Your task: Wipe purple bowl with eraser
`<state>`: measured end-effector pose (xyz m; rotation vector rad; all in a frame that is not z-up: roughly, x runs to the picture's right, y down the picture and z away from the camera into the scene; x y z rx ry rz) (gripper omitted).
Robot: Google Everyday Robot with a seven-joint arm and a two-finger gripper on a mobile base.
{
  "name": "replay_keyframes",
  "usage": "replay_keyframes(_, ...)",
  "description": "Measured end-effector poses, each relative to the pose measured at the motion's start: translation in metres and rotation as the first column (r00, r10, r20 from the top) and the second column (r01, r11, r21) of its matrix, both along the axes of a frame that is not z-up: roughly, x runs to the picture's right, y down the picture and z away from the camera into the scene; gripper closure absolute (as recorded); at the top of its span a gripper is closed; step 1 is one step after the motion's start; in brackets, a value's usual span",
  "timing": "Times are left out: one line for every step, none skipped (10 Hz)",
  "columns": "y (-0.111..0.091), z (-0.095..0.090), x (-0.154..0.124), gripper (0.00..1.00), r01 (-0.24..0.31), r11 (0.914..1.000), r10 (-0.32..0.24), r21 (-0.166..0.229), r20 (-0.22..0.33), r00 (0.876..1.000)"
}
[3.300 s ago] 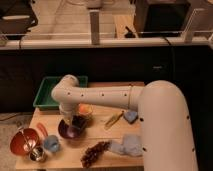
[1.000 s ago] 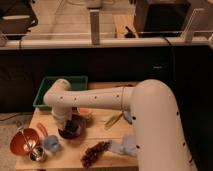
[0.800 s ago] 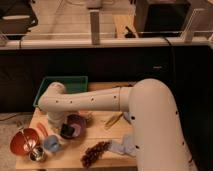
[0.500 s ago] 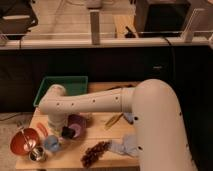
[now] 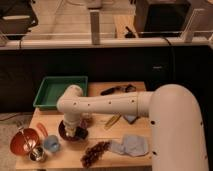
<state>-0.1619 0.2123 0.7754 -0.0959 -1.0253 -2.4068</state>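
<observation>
The glossy purple bowl (image 5: 73, 133) sat near the table's (image 5: 120, 156) front-left part. The gripper (image 5: 70, 131) reached down into it, its jaws shut. An orange-brown bowl (image 5: 24, 141) held a metal utensil; the green tray (image 5: 52, 92) occupied the back-left corner.

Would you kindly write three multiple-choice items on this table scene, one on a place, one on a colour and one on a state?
1. Where is the gripper?
A. Down in the purple bowl
B. Over the green tray
C. Beside the blue-grey cloth

2. What colour is the tray?
A. Red
B. Green
C. White

3. How does the purple bowl stand?
A. Upside down
B. Upright on the table
C. Inside the tray

Answers: 1 A, the arm's end dips into the bowl; 2 B, the tray is plainly green; 3 B, its opening faces up.
</observation>
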Motion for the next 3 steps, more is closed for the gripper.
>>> replay_keyframes(-0.0063, 0.0057, 0.0112, 1.0, -0.023, 0.9997, 0.023, 0.005, -0.019, 1.0)
replay_keyframes(-0.0089, 0.0077, 0.0147, 1.0, -0.028, 0.9996, 0.028, 0.01, -0.025, 0.999)
replay_keyframes(-0.0132, 0.0098, 0.0146, 1.0, -0.028, 0.9994, 0.029, 0.021, -0.028, 0.999)
